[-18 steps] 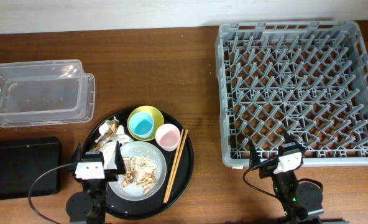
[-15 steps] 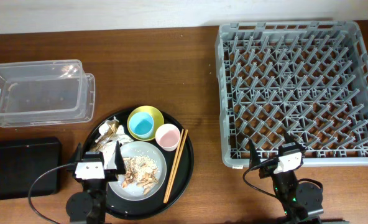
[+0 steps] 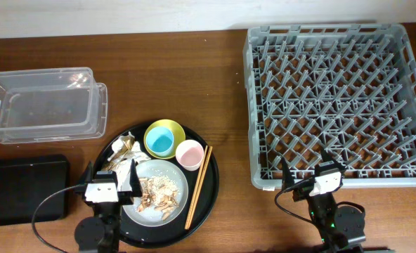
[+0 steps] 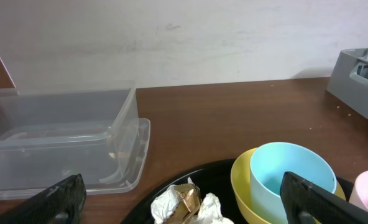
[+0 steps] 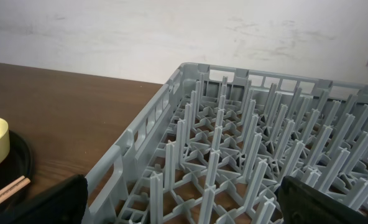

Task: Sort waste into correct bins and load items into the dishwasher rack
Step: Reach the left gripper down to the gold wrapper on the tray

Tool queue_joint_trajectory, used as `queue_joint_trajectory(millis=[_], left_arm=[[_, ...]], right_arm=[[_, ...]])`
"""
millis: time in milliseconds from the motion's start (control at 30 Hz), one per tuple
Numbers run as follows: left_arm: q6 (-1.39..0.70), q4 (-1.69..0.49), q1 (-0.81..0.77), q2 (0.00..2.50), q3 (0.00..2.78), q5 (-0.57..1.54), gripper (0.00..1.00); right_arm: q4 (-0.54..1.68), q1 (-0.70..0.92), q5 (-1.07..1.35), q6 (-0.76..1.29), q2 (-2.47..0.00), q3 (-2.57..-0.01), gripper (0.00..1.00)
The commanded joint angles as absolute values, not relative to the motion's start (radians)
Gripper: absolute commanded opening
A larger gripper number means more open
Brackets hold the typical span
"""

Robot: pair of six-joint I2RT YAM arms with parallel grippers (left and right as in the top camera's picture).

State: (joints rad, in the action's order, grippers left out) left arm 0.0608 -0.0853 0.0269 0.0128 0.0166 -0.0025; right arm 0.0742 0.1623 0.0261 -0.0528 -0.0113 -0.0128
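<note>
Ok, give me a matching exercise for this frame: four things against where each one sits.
1. light blue cup
2. chopsticks
3. food scraps
4. clear container

a. on the pale grey plate
b. straight on the table
c. inside the yellow bowl
d. on the black tray, right of the plate

Pairs: 1-c, 2-d, 3-a, 4-b

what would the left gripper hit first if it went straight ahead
Likely the wall behind the table; the crumpled tissues lie just ahead of the left gripper, but it is high enough that it should clear them.
</note>
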Motion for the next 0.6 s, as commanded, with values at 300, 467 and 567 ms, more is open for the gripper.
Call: queue_joint_trajectory(millis=[300,467,567], left_arm=[[0.077,-0.083,0.022,0.006,0.010,0.012,0.99],[0.076,-0.083,0.022,0.006,0.010,0.012,0.99],[-0.276,-0.044,0.022,0.006,0.010,0.608,0.99]], right_arm=[[0.078,0.157,0.018,-0.052,-0.004,-0.006,0.98],[0.078,0.157,0.018,-0.052,-0.004,-0.006,0.98],[0.078,0.157,0.018,-0.052,-0.004,-0.006,0.98]])
